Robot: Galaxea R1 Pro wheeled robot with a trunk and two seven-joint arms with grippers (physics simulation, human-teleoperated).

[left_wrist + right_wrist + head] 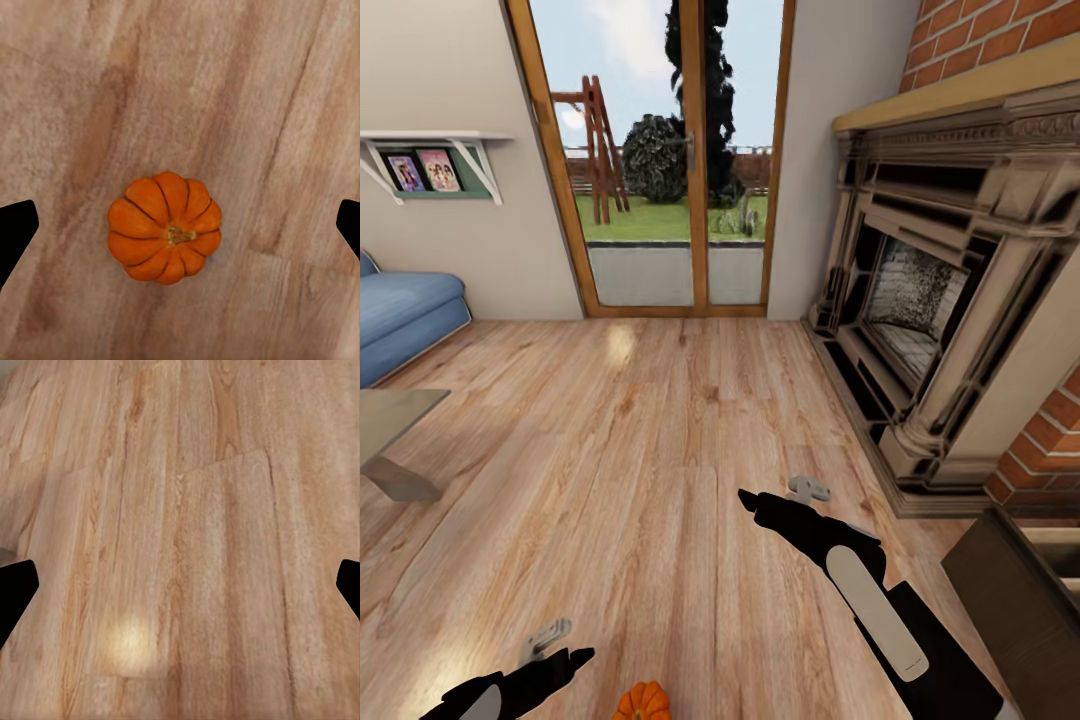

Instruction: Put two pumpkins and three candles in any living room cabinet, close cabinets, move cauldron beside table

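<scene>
- One pumpkin (165,227) was seen lying on the wooden floor (660,430), stem up, at the centre of the left wrist view; in the head view it was cut by the bottom edge of the frame, just right of the left claw (555,650).
- Left claw was held above the pumpkin, apart from it, with both dark fingertips (16,232) spread wide at the frame sides; nothing was gripped.
- Right claw (785,500) was seen at lower centre-right of the head view, over bare floor; in the right wrist view its tips were likewise set wide apart, with nothing between them.
- Pumpkin was judged light, stiff and not fragile; skin looked smooth, so some slip was judged possible.
- Ribbed round body was judged the place to grip: jaws across the widest part, seated in opposite grooves, low enough not to ride off the top curve.
- Stem (178,235) was judged too short and small to be held.
- Rolling on the hard floor was judged a risk if only one finger touched first.
- A dark-brown cabinet (1010,600) corner, seemingly pulled open with a pale inside, was seen at lower right of the head view, by the fireplace (940,300).
- A slab corner of the table (390,420) was seen at the left edge.
</scene>
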